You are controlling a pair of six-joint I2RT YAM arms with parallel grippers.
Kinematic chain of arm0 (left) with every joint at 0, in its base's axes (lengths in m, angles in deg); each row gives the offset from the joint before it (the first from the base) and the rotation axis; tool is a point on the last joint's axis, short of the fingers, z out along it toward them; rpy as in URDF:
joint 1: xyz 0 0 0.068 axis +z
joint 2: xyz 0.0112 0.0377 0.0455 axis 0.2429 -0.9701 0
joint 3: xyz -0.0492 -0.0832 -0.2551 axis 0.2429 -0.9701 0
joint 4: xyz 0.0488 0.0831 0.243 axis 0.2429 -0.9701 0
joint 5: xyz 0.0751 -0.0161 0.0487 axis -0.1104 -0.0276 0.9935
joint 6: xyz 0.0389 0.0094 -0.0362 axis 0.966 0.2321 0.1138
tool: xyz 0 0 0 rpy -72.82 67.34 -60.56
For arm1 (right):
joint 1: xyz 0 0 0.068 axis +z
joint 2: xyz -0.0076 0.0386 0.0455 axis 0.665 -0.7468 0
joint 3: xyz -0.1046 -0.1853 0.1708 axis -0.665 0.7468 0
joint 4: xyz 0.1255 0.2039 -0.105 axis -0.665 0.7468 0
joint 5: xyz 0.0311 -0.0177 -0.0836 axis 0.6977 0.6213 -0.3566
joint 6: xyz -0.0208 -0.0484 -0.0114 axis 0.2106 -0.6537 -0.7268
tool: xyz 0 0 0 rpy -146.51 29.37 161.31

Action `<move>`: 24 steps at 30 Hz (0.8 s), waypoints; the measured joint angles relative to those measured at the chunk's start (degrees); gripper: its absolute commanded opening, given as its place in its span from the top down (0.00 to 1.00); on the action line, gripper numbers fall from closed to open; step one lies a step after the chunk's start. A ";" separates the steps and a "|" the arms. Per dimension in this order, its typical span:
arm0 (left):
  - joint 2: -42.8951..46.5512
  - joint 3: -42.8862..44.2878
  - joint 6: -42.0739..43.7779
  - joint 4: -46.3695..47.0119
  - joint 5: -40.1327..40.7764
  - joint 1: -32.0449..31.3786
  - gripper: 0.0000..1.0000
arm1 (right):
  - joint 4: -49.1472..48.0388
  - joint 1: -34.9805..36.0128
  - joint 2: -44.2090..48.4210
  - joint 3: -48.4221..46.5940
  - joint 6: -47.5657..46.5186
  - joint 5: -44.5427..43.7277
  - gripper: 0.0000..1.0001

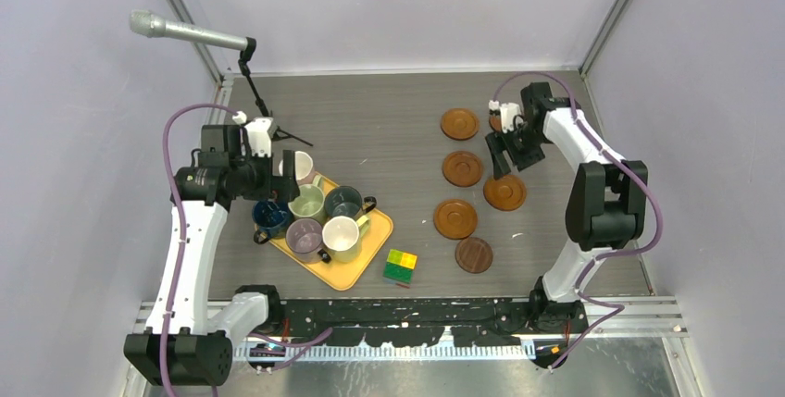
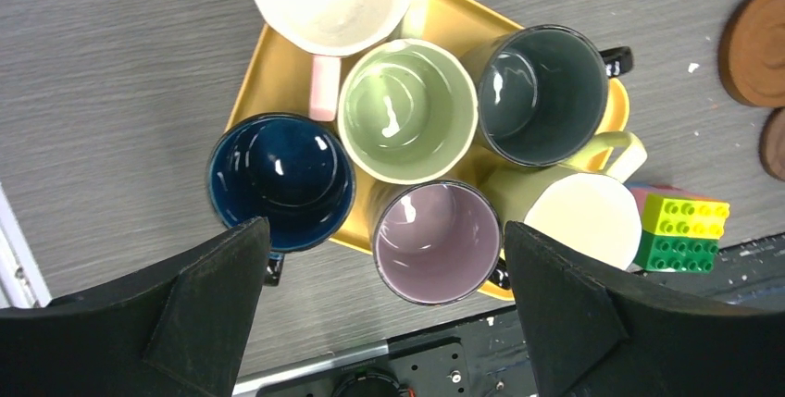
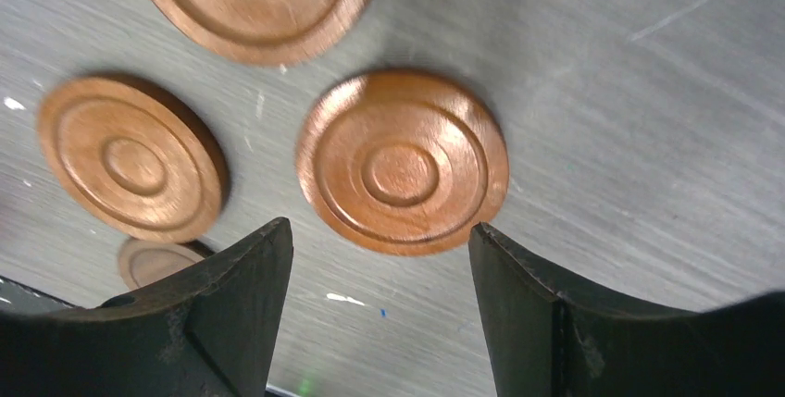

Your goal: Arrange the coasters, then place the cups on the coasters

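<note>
Left gripper (image 2: 384, 247) spread wide, empty, over six cups (image 2: 407, 110) bunched on the tray (image 2: 252, 64), blue cup (image 2: 282, 175) at its edge — right gripper (image 3: 380, 235) also parted, gripping nothing, above a coaster (image 3: 403, 173) flat on the table (image 3: 648, 138) among others.

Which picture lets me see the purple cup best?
The left wrist view. There the purple cup is big and close, seen from above, so you look right inside it. It stands on the tray among the other cups. The top view shows it small and far away. The right wrist view shows only coasters.
</note>
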 measured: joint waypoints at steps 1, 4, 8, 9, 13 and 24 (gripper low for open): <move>0.00 0.00 0.37 -0.02 -0.92 0.00 0.00 | 0.26 -0.52 0.00 1.07 -0.90 -0.20 0.25; -0.04 0.00 1.55 -0.33 -3.54 0.00 0.00 | 0.57 -2.01 -0.09 3.82 -3.52 -1.36 0.26; -0.04 0.00 2.43 -0.79 -5.70 0.00 0.00 | -0.74 -3.85 -1.55 5.22 -5.97 -3.23 0.25; -0.04 0.00 2.67 -0.83 -5.90 0.00 0.00 | -1.29 -4.04 -2.01 5.51 -6.32 -3.69 0.25; 0.22 -0.02 3.23 -0.87 -6.29 0.00 0.00 | -4.11 -4.50 -3.78 7.15 -6.75 -5.53 0.26; 0.48 -0.13 3.26 -0.98 -6.29 0.00 0.00 | -8.70 -4.52 -7.98 6.62 -4.33 -7.50 0.46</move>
